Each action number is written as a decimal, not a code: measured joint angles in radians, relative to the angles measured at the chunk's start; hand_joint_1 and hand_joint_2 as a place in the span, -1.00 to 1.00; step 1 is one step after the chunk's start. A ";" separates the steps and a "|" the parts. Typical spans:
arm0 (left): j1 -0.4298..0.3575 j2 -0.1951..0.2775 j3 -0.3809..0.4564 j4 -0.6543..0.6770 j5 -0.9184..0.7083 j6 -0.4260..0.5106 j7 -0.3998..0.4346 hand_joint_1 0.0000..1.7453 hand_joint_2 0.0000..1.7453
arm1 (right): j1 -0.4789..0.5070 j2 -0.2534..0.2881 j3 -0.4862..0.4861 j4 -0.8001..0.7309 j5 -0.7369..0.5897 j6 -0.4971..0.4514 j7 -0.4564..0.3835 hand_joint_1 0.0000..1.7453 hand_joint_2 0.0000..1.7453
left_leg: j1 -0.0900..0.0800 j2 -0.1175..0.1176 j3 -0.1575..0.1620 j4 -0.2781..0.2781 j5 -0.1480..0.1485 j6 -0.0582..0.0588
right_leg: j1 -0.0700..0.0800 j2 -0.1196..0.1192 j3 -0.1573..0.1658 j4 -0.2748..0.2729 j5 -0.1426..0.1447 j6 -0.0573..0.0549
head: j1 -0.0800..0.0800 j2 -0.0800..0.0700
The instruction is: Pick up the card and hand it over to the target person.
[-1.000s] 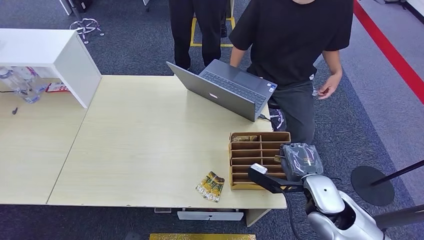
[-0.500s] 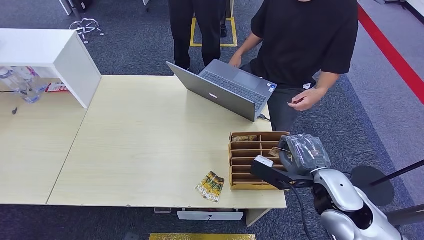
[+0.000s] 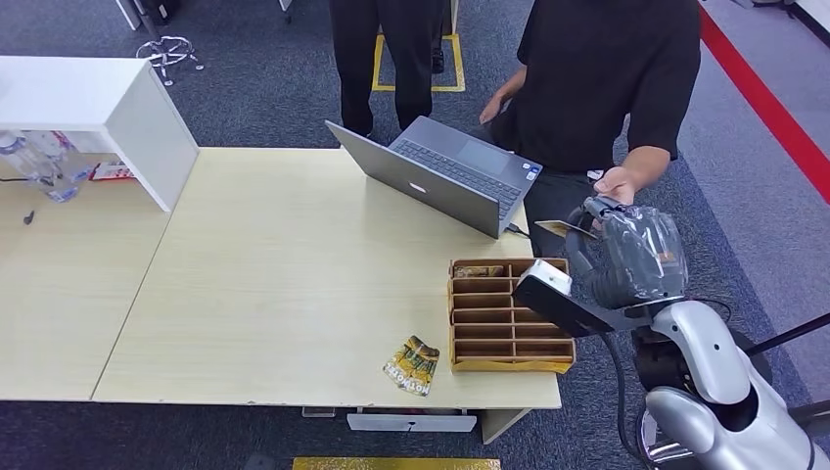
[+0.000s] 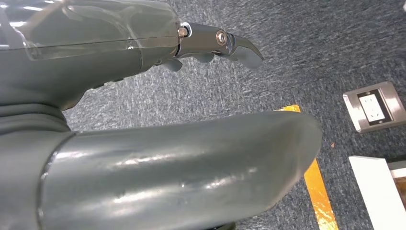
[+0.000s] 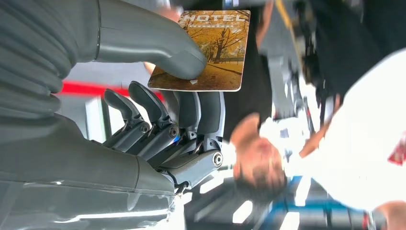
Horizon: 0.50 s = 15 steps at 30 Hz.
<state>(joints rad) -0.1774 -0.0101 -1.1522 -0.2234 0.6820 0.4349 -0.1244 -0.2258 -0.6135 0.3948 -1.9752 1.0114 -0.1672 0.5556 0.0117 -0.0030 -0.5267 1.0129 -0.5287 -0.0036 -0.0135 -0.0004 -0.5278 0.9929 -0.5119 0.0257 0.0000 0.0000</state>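
Holding the card [image 3: 553, 228] pinched between my right hand's [image 3: 626, 253] thumb and fingers [image 5: 201, 112], I have it lifted off the worktop [image 3: 294, 274], out past its 3 o'clock edge and beyond the wooden organizer [image 3: 509, 313]. The person in black [image 3: 607, 88] stands at about 1 o'clock from me, and their hand [image 3: 619, 184] hangs just beside mine, close above the card's far side. I judge this to be the hand-over step: the pick-up is done and the card is offered. The next move calls for keeping my wrist level and my grip firm until their hand closes on the card, then parting thumb and fingers without a jerk.

In the right wrist view the card's [image 5: 206, 50] face reads "HOTEL" above a picture of yellow autumn trees; smaller print below it is too fine to read.

My left hand [image 4: 143, 96] hangs over the grey carpet with nothing in it; whether its fingers are spread or curled, I cannot tell. A laptop [image 3: 440, 176] sits open at the worktop's 12 o'clock edge.
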 joint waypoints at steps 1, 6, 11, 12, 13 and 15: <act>-0.002 -0.001 -0.002 0.000 -0.003 -0.001 0.003 -1.00 -1.00 | -0.003 0.002 -0.007 0.016 0.020 -0.009 -0.002 0.91 1.00 | 0.000 0.000 0.000 0.000 0.000 0.000 | 0.000 0.000 0.000 -0.001 0.000 0.000 | 0.000 0.000; -0.007 -0.003 -0.012 0.001 -0.015 -0.006 0.013 -1.00 -1.00 | -0.007 0.002 -0.030 0.066 0.092 -0.024 -0.003 0.84 1.00 | 0.000 0.000 0.000 0.000 0.000 0.000 | 0.000 0.000 0.001 -0.001 0.000 0.000 | 0.000 0.000; -0.017 -0.006 -0.024 -0.001 -0.030 -0.010 0.025 -1.00 -1.00 | 0.010 0.000 -0.061 0.152 0.183 -0.061 -0.005 0.88 1.00 | 0.000 -0.001 0.001 -0.001 0.000 0.000 | 0.000 -0.001 0.002 -0.001 0.000 0.000 | 0.000 0.000; -0.018 -0.007 -0.024 -0.001 -0.031 -0.010 0.026 -1.00 -1.00 | 0.018 0.001 -0.068 0.169 0.194 -0.073 -0.007 0.89 1.00 | 0.000 -0.002 0.001 0.000 0.000 0.000 | 0.000 -0.002 0.002 -0.001 0.000 0.000 | 0.000 0.000; -0.019 -0.008 -0.025 -0.002 -0.032 -0.010 0.026 -1.00 -1.00 | 0.028 0.002 -0.074 0.186 0.201 -0.085 -0.010 0.90 1.00 | 0.001 -0.002 0.001 -0.001 0.000 0.000 | 0.001 -0.002 0.002 -0.001 0.000 0.000 | 0.000 0.000; -0.020 -0.010 -0.024 -0.002 -0.032 -0.010 0.026 -1.00 -1.00 | 0.044 0.004 -0.080 0.212 0.209 -0.096 -0.014 0.88 1.00 | 0.001 -0.002 0.001 -0.001 0.001 0.000 | 0.001 -0.002 0.003 -0.002 0.000 0.000 | 0.000 0.000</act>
<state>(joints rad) -0.1973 -0.0199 -1.1764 -0.2251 0.6500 0.4252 -0.0981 -0.1814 -0.6095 0.3149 -1.7632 1.2206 -0.2637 0.5416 0.0123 -0.0051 -0.5254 1.0117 -0.5281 -0.0033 -0.0129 -0.0026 -0.5252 0.9906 -0.5115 0.0258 0.0000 0.0000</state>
